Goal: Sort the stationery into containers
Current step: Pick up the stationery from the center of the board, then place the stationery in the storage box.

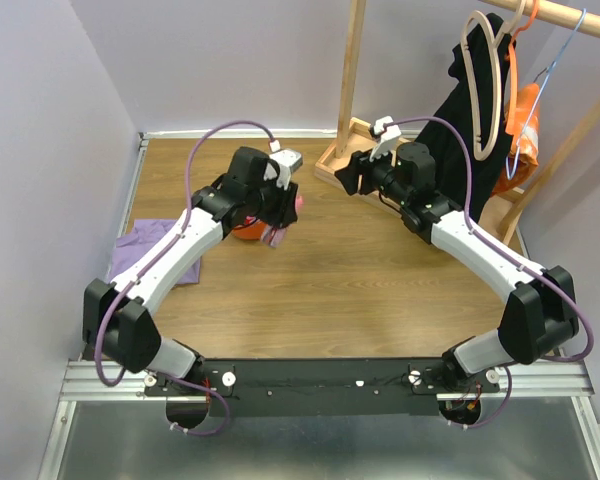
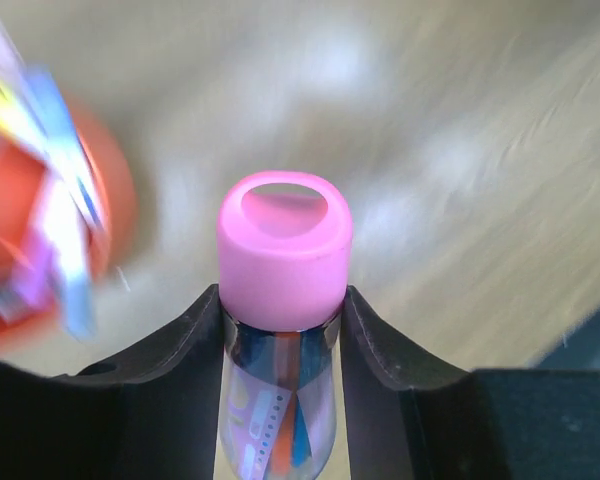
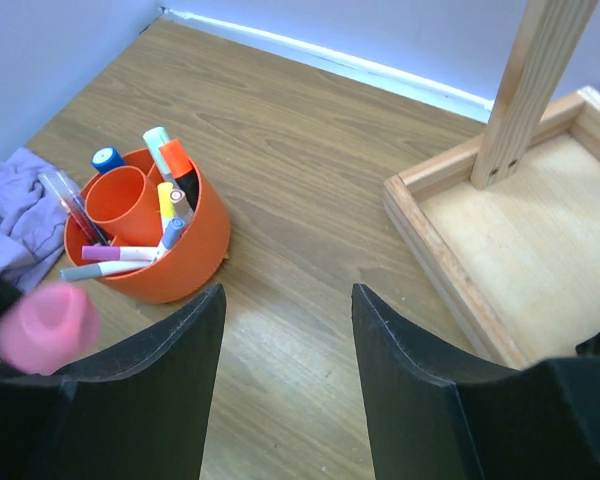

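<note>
Done: markers [image 3: 168,200] in orange tub [image 3: 195,255], just beside left gripper [image 2: 283,300];
Pending: pink-capped tube [image 2: 285,250], clamped in it;
Right gripper [image 3: 288,300]: jaws apart, empty

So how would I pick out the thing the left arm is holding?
Start at the round orange tub of pens on the left of the wooden table, beside the purple cloth. Right by it, the left arm's tool grips a clear tube. Its fat pink cap sets it apart from the slim pens in the tub.
</note>
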`<state>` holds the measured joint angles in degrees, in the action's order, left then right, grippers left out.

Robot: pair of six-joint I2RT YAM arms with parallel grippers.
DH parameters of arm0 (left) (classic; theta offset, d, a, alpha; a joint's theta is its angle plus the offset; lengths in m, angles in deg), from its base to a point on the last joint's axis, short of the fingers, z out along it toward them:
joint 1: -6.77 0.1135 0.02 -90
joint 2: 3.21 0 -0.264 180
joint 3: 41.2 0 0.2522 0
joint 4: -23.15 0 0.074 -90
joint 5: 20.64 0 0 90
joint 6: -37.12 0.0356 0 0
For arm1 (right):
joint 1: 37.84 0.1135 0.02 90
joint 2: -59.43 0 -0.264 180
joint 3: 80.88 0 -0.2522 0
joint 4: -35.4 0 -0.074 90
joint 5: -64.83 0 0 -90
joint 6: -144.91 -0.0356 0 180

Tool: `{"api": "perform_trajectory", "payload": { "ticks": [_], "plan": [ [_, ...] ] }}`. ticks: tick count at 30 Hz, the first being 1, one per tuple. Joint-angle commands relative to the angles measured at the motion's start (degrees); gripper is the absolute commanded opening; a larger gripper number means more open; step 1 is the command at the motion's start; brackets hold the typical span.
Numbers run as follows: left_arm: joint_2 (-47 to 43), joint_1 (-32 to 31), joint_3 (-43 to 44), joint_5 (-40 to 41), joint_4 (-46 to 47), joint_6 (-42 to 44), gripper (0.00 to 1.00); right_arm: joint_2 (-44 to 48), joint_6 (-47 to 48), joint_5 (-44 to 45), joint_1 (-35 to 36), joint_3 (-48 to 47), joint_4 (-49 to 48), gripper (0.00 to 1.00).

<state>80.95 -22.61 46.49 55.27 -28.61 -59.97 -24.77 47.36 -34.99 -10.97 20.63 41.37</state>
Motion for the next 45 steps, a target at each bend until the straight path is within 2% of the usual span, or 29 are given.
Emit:
{"api": "perform_trajectory", "payload": {
  "ticks": [1,2,3,4,6,12,24,29,36,45],
  "plan": [
    [-6.72,0.12,-2.97,2.29,31.09,11.82,0.00,-0.70,5.70,-2.22,-0.33,-3.12,2.17,0.61],
    [-7.60,0.47,-5.61,3.70,37.41,14.45,0.00,-0.87,6.23,-2.13,-0.24,-3.30,2.08,0.61],
    [-8.91,0.73,-8.77,7.63,51.83,15.95,0.00,-0.96,6.49,-2.13,-0.33,-3.21,1.91,0.61],
    [-9.10,1.43,-14.37,8.89,58.67,17.01,0.00,-1.14,6.58,-2.04,-0.33,-3.12,1.73,0.61],
    [-7.62,1.96,-17.49,13.61,72.20,19.04,0.00,-1.66,6.58,-1.87,-0.33,-3.39,1.81,0.61],
    [-4.97,5.13,-23.12,22.61,85.61,16.06,0.00,-1.84,7.11,-1.34,-0.33,-3.82,1.81,0.61],
    [-4.18,10.75,-29.11,22.00,88.01,9.12,0.00,-4.48,8.96,-0.63,-0.24,-6.46,4.45,0.61],
    [-1.90,13.12,-31.57,20.50,92.75,4.90,0.00,-5.97,10.97,-1.07,-0.33,-8.39,4.28,0.61],
    [2.75,13.74,-33.06,17.96,97.67,1.82,0.00,-7.99,11.86,-0.63,-0.24,-9.19,4.10,0.61],
    [5.49,13.83,-34.82,17.95,98.82,-1.43,0.00,-7.99,12.82,-0.20,-0.33,-7.96,3.84,0.62]
  ]
}}
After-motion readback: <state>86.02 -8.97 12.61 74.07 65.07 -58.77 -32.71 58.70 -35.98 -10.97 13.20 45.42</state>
